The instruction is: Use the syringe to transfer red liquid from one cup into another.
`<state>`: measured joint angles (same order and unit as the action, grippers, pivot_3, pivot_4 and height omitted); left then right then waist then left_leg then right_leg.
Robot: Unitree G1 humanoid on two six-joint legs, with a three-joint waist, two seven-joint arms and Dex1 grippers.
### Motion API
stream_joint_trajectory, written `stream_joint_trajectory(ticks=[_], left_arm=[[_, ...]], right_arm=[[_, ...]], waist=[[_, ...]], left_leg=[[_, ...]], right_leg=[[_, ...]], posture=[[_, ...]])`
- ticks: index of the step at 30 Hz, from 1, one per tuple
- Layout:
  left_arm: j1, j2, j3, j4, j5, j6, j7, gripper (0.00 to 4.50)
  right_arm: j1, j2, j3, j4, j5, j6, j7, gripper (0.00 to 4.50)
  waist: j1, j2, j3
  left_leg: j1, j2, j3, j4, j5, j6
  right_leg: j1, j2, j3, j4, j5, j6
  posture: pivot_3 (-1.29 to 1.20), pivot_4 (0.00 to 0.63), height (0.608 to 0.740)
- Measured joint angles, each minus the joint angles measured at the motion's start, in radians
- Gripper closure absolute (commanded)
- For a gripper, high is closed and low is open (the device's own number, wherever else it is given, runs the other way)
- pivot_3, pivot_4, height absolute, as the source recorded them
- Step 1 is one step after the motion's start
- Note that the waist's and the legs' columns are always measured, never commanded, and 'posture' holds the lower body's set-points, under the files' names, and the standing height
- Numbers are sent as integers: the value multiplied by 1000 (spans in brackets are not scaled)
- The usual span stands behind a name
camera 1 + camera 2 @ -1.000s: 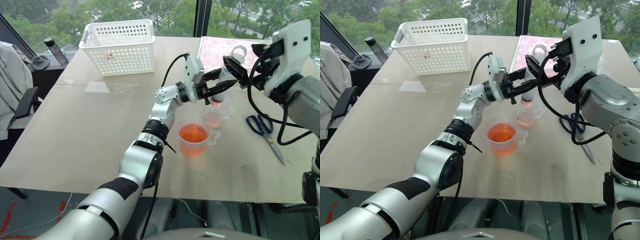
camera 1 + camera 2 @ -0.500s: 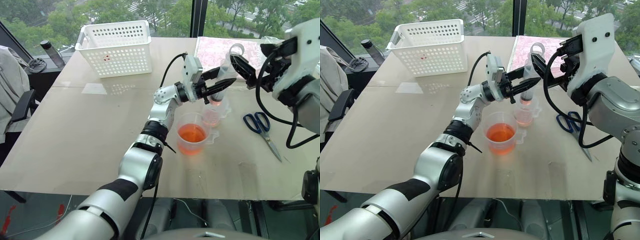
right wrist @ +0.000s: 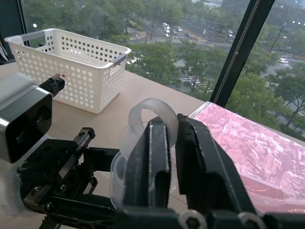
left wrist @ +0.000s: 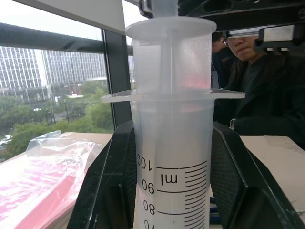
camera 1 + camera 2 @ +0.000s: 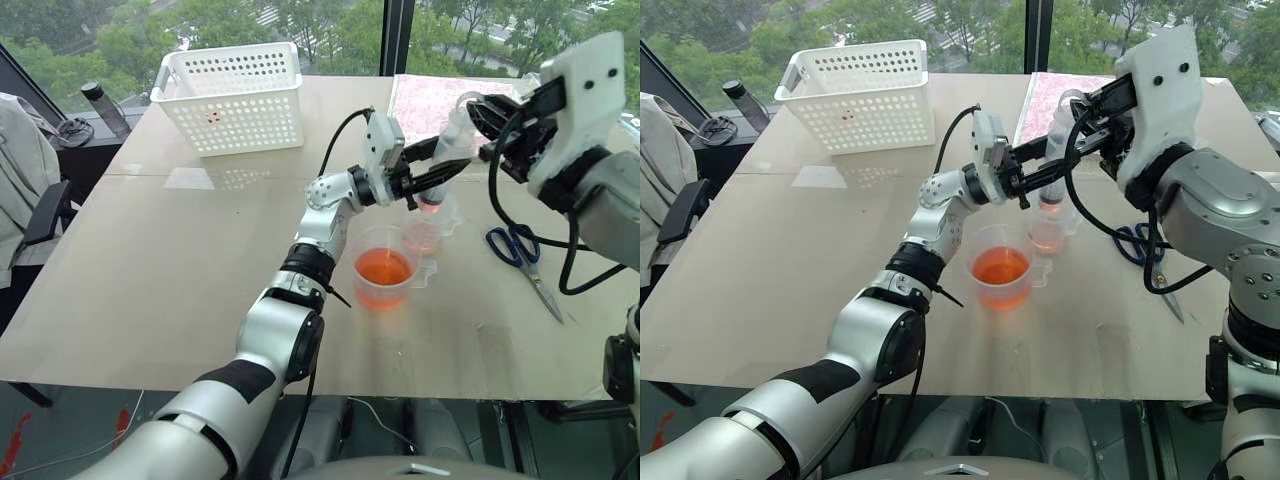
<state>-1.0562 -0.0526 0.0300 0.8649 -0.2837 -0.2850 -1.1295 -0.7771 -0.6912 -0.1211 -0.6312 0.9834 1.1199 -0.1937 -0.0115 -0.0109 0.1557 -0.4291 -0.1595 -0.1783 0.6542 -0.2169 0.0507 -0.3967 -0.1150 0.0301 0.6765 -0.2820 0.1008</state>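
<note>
The syringe (image 5: 449,152) stands upright over the smaller cup (image 5: 424,235), its tip just above pale red liquid there. My left gripper (image 5: 441,169) is shut on its barrel; in the left wrist view both black fingers (image 4: 110,191) press the scaled barrel (image 4: 172,143). At the top, my right gripper (image 5: 482,112) is shut on the plunger's ring (image 3: 150,110). A little red liquid shows in the syringe's lower end. The larger cup (image 5: 358,285) stands just in front, holding orange-red liquid (image 5: 385,267).
A white perforated basket (image 5: 236,96) stands at the table's back left. Blue-handled scissors (image 5: 522,253) lie right of the cups. A pink plastic sheet (image 5: 428,100) lies at the back. A person (image 4: 259,95) sits beyond the table.
My right gripper, open beside the plunger ring before, has shut on it. The left gripper keeps the syringe still over the smaller cup.
</note>
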Motion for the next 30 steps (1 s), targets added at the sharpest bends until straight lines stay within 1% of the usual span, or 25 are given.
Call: stream_joint_trajectory(ticks=[9, 17, 19, 24, 28, 30], left_arm=[[17, 3, 1, -17, -1, 37, 0, 3030], [26, -1, 0, -17, 4, 84, 2, 3030], [32, -1, 0, -17, 8, 88, 2, 3030], [40, 0, 0, -16, 11, 97, 1, 3030], [40, 0, 0, -15, 18, 103, 0, 3030], [40, 1, 0, -15, 19, 105, -4, 3030]], right_arm=[[4, -14, 89, -11, -138, -7, 114, 4481], [144, 54, 100, -38, -271, -83, 160, 4481], [175, 87, 101, -38, -299, -109, 166, 4481], [219, 133, 103, -37, -365, -151, 197, 4481], [245, 148, 103, -36, -406, -185, 228, 4481], [257, 149, 94, -33, -412, -206, 254, 3734]], waist=[[0, 2, -5], [2, 4, -12], [1, 5, -15], [3, 7, -17], [3, 7, -17], [3, 7, -17]], left_leg=[[0, 0, 0, 0, 0, 0], [1, -1, 0, 0, 0, 0], [3, -1, 0, 0, 0, 0], [8, -2, 0, -1, 0, 0], [8, -2, 0, -1, 0, 0], [9, -2, 0, -1, 0, 0]], right_leg=[[0, 0, -1, 1, 0, 0], [1, 0, -1, 1, 0, 0], [1, 0, -1, 1, 0, 0], [6, 2, -1, 1, 0, 0], [6, 2, -1, 1, 0, 0], [7, 2, -1, 1, 0, 0]], posture=[[0, 150, 740], [0, 150, 740], [0, 150, 740], [0, 150, 740], [0, 150, 740], [0, 150, 740]])
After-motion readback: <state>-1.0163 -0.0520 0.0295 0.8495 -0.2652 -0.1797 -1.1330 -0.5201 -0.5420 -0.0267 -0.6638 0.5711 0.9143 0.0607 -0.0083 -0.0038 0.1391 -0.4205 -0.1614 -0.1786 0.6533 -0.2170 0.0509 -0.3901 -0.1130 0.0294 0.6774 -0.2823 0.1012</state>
